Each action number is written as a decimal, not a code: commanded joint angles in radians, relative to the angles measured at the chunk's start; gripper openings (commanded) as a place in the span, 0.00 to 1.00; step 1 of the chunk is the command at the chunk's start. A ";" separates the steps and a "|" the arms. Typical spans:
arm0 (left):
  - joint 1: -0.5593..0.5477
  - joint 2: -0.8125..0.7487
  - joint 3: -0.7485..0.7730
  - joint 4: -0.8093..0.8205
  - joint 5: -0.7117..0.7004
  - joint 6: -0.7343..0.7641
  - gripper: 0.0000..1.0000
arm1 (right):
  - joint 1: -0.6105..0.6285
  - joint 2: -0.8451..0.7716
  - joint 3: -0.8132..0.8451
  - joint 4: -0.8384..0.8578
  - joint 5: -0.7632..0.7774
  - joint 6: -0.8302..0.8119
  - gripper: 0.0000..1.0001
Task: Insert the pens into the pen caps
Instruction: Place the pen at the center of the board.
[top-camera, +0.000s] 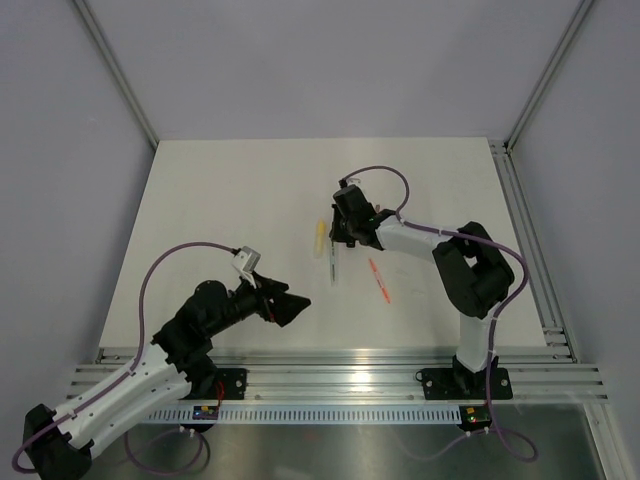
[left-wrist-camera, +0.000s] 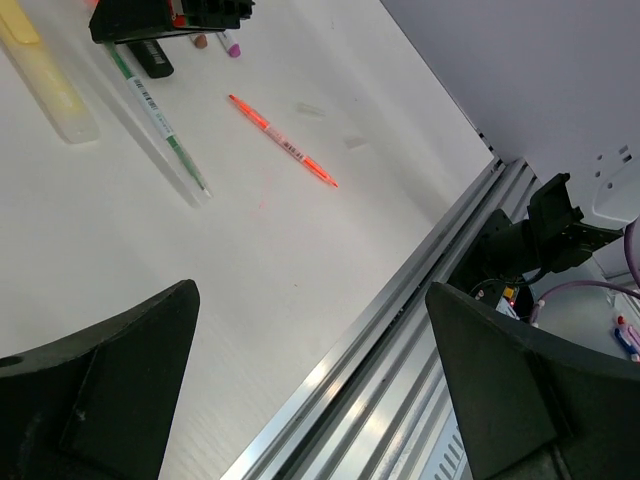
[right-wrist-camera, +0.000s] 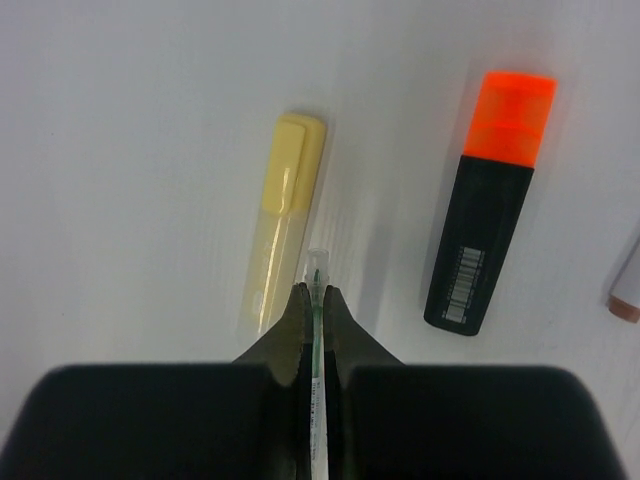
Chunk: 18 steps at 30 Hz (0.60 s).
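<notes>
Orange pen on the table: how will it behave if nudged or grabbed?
Thin and round-looking, the orange pen would probably roll under a sideways nudge. It seems light and stiff; flat on the smooth table, it may skid.

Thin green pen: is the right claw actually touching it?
Touching. The right wrist view shows the right gripper shut on the thin green pen, both fingertips pressed against its barrel with no gap.
</notes>
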 joint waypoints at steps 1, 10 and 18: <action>-0.002 -0.003 -0.001 0.045 -0.039 0.040 0.99 | -0.017 0.062 0.089 -0.047 0.004 -0.038 0.03; -0.002 0.006 -0.010 0.082 -0.055 0.058 0.99 | -0.030 0.122 0.127 -0.053 0.022 -0.023 0.29; -0.002 0.032 -0.006 0.098 -0.049 0.074 0.99 | -0.030 0.009 0.123 -0.076 -0.045 -0.035 0.54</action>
